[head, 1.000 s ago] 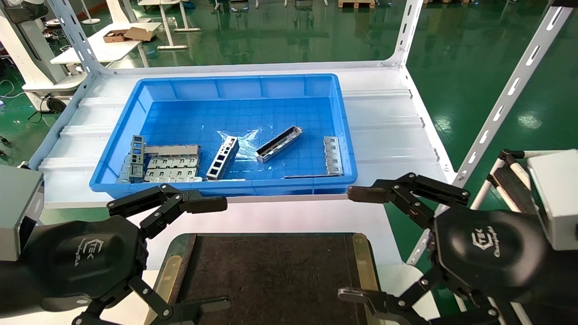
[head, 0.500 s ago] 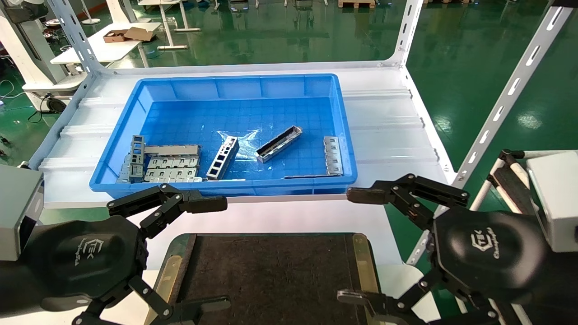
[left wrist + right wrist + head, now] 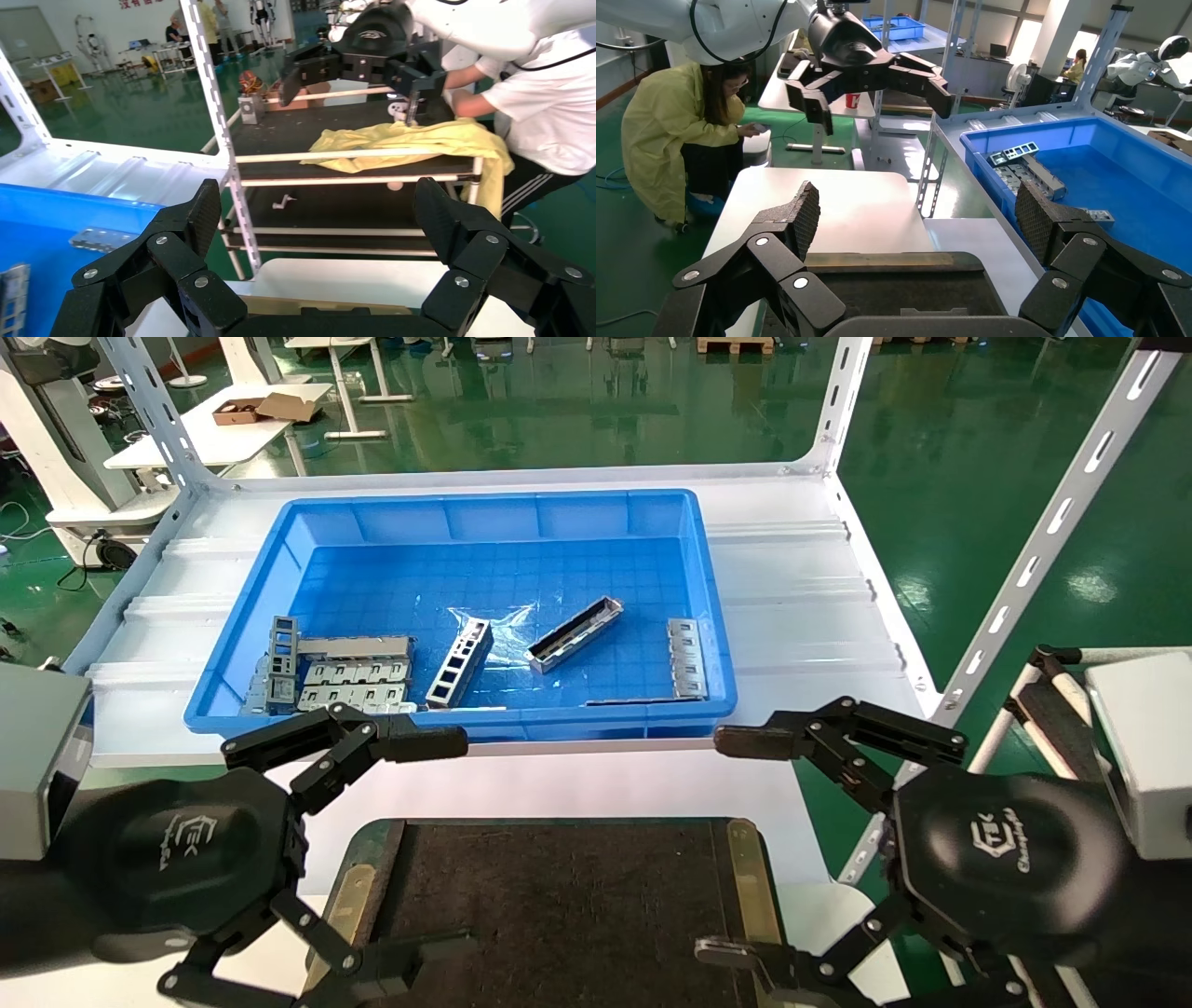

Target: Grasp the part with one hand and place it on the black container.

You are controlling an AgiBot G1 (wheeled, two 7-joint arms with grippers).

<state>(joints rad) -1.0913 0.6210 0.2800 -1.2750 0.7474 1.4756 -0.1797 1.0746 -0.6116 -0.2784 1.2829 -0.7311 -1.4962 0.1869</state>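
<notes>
The part (image 3: 575,633), a slim shiny silver channel, lies at an angle on the floor of the blue bin (image 3: 466,509), right of its middle. The black container (image 3: 559,905), a flat felt tray with brass side strips, sits on the white table in front of the bin; it also shows in the right wrist view (image 3: 905,291). My left gripper (image 3: 440,848) hovers open and empty over the tray's left edge, seen also in its wrist view (image 3: 320,217). My right gripper (image 3: 728,845) hovers open and empty over the tray's right edge, seen also in its wrist view (image 3: 919,214).
The bin also holds a grey ladder-like frame (image 3: 460,663), flat silver plates at the front left (image 3: 354,684) and another plate at the right (image 3: 686,658). Slotted white shelf uprights (image 3: 1024,551) stand at the right. A rack with yellow cloth (image 3: 415,140) stands beyond.
My left gripper has shifted slightly toward the bin. My right gripper has barely moved. The parts in the bin lie as before.
</notes>
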